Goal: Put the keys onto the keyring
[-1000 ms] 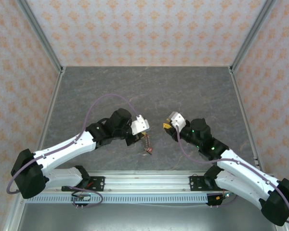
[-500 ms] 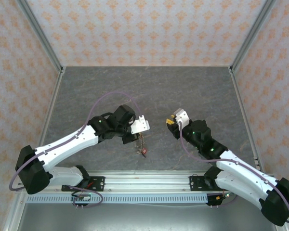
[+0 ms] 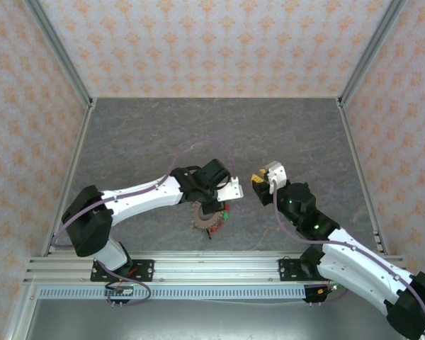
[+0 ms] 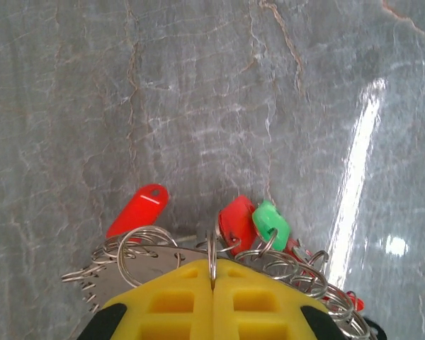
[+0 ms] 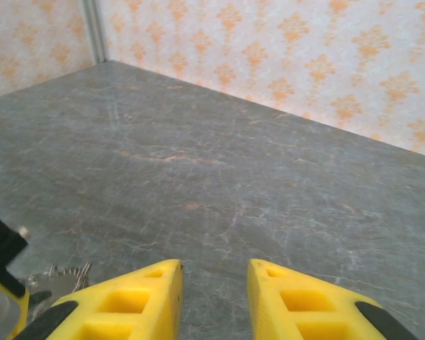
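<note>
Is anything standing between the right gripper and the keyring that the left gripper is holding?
Nothing visible does. Bare table lies between the open right gripper and the keyring. The left gripper is shut on the ring's rim, with the keys bunched at its fingertips.

We see the left gripper (image 3: 219, 205) has swung closer to the right gripper (image 3: 259, 178), which has itself crept slightly away. The keyring (image 3: 202, 217) it carries now turns its face to us, not its edge.
</note>
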`<act>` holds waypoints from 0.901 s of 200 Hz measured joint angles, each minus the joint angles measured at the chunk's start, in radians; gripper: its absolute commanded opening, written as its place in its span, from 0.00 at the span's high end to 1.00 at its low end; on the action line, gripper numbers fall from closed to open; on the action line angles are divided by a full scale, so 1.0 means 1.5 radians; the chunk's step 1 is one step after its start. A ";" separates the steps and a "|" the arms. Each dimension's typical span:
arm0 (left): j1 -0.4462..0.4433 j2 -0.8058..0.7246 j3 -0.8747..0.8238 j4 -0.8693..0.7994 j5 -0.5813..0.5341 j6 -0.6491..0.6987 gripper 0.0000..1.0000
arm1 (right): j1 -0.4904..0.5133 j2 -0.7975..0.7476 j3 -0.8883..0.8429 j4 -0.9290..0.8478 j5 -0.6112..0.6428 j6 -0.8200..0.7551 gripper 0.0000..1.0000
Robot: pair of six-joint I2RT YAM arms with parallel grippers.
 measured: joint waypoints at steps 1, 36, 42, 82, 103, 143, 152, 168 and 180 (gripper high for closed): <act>-0.001 0.002 0.000 0.002 0.000 -0.002 1.00 | 0.000 -0.001 0.000 0.000 0.001 0.000 0.69; -0.004 0.023 0.000 0.037 0.009 -0.030 1.00 | 0.000 -0.020 -0.015 -0.005 0.025 0.012 0.69; -0.004 0.024 0.000 0.044 0.012 -0.035 1.00 | 0.000 -0.020 -0.016 -0.005 0.026 0.013 0.69; -0.008 0.031 -0.007 0.097 0.028 -0.063 1.00 | 0.000 -0.013 -0.020 -0.010 0.031 0.023 0.69; -0.013 0.050 -0.007 0.116 0.035 -0.072 1.00 | 0.000 -0.009 -0.020 -0.011 0.037 0.025 0.68; -0.030 0.095 -0.009 0.137 0.037 -0.086 0.95 | 0.000 -0.009 -0.020 -0.013 0.058 0.032 0.67; -0.031 0.095 -0.014 0.148 0.039 -0.090 0.92 | 0.000 -0.009 -0.020 -0.015 0.064 0.035 0.65; -0.032 0.090 -0.028 0.173 0.040 -0.096 0.85 | 0.000 -0.009 -0.020 -0.018 0.079 0.040 0.63; -0.032 0.082 -0.038 0.185 0.041 -0.103 0.83 | 0.000 -0.009 -0.020 -0.020 0.091 0.040 0.60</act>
